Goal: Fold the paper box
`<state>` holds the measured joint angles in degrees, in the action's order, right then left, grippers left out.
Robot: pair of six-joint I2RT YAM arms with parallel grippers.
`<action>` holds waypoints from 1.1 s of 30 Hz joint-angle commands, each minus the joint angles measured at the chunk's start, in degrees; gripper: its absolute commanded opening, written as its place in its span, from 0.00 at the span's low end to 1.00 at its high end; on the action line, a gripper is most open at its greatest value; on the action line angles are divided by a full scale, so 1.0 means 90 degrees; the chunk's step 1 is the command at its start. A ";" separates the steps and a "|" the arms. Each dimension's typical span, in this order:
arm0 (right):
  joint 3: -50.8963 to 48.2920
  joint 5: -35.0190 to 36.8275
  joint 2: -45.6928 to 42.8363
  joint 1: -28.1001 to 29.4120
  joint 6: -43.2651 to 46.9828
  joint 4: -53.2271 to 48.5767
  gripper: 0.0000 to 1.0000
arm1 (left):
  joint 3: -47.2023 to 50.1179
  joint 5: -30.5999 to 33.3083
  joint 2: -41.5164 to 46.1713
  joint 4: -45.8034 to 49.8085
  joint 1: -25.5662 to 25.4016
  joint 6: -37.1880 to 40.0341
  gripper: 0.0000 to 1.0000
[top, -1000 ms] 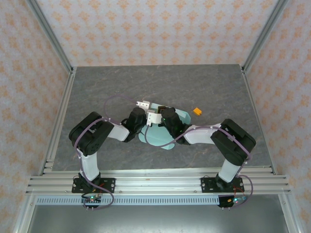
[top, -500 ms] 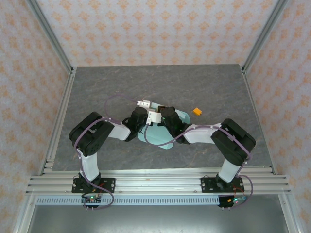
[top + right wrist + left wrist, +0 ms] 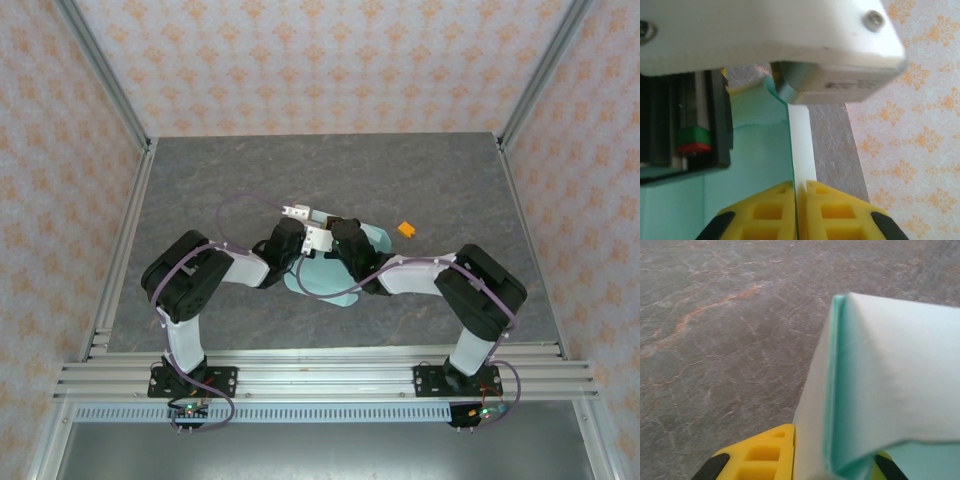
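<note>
Overhead, the paper box [image 3: 322,282] sits mid grey veined tabletop [image 3: 200,180], orange-patterned walls [image 3: 320,60] around; the left wrist view has the left claw [image 3: 825,465] clamped on its folded card, the right wrist view the right claw [image 3: 800,207] opening around its thin edge

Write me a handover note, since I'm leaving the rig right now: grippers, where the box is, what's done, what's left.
Left gripper: shut on a folded flap of the pale mint-blue thin card paper box.
Right gripper: just opening around a thin edge of it.
Box: mid-table between both wrists, not yet box-shaped; the tiny orange piece lies apart.
Done: one flap creased.
Left: the other folds.
</note>
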<state>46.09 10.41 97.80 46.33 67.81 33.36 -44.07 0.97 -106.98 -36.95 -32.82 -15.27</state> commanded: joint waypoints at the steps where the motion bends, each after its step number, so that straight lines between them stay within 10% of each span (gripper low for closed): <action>1: 0.0094 0.0094 -0.0350 0.0040 -0.0497 -0.0471 0.18 | 0.0124 0.1040 0.0049 0.0234 0.0359 -0.0415 0.00; 11: 0.0142 -0.0145 -0.0802 -0.0050 -0.1450 -0.0851 0.33 | 0.0237 0.0749 0.0194 0.0097 0.0403 -0.0237 0.00; 23: 0.0717 -0.1668 -0.2754 -0.1092 -0.5689 -0.3545 0.56 | 0.0706 -0.0512 0.1096 0.0610 0.1123 -0.0684 0.00; 33: 0.3271 -0.2103 -0.1275 -0.0709 -0.7267 -0.5935 0.63 | 0.0709 -0.0636 0.1772 0.1388 0.1249 -0.0633 0.00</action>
<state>70.06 -7.35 82.94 36.97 9.34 -10.59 -38.09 -4.27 -93.21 -27.11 -21.65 -20.60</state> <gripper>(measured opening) 0.631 0.093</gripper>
